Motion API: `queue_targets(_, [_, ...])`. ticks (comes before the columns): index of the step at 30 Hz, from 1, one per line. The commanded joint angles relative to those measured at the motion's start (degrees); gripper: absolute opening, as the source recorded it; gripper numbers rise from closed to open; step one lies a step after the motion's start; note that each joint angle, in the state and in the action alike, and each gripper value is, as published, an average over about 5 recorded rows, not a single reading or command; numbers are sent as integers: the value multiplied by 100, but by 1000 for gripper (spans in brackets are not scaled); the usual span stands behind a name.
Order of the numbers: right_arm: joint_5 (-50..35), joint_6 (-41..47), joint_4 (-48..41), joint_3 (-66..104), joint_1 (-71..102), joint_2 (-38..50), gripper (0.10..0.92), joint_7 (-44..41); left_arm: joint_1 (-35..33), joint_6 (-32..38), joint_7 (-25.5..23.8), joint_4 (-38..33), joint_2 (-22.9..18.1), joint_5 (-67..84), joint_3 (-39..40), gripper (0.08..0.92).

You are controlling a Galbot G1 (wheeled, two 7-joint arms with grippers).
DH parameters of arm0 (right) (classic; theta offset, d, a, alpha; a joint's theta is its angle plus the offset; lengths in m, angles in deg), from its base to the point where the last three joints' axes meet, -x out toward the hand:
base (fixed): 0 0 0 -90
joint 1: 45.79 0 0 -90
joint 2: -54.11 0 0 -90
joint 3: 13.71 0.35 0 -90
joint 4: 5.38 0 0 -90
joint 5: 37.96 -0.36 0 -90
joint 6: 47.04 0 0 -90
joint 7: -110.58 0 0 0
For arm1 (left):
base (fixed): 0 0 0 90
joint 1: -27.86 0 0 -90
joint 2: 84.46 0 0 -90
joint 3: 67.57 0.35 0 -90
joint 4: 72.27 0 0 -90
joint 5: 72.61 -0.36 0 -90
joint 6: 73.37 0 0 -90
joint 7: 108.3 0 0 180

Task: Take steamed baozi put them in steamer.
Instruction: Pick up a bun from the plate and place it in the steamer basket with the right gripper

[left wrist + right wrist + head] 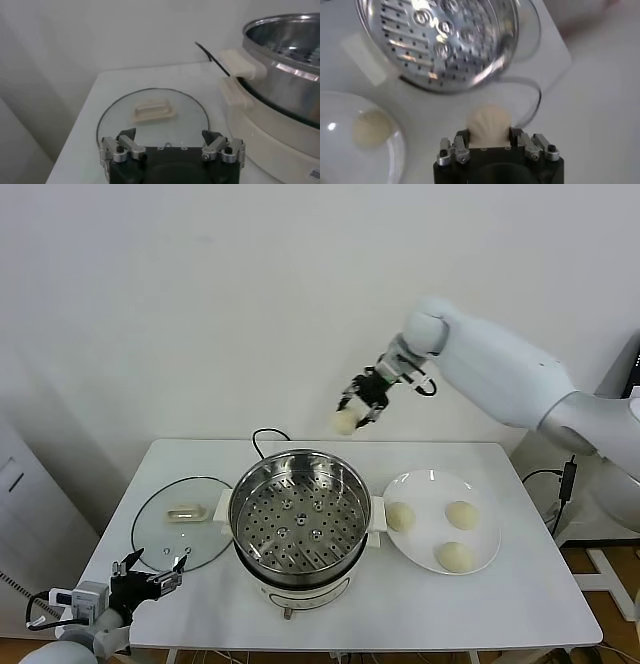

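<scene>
My right gripper (pixel 352 412) hangs in the air behind and above the steamer (pixel 300 509), shut on one pale baozi (pixel 345 421). In the right wrist view that baozi (pixel 488 122) sits squeezed between the two fingers, with the steamer's perforated tray (pixel 440 35) beyond it. Three more baozi (pixel 401 516) (pixel 462 514) (pixel 455 556) lie on the white plate (pixel 432 481) to the right of the steamer. My left gripper (pixel 150 574) rests open low at the table's front left corner, over the near edge of the glass lid (pixel 155 112).
The flat glass lid (pixel 180 524) with its cream handle lies left of the steamer. A black cord (pixel 262 434) runs off behind the pot. The steamer's cream side handles (pixel 235 62) stick out towards the lid.
</scene>
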Motion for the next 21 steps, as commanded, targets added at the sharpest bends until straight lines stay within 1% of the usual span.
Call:
queue_targets(1, [206,-924,757,-142,-83,-339,501,-167,9,-1,-2,-7,13,4,8,823])
queue_targets(4, [371,-942,953,-262,-9,-271,501,-186,7,1,-3,-13,26,10,5,823])
queue_targets(7, [710,-990,964,-290,142,-261,501,-202,6,1,-4,-14,35,13,8,823])
queue_targets(21, [1868,-1146,453,72,833,-681,501,-173,46,-9,-4,-2,67,30,20,823])
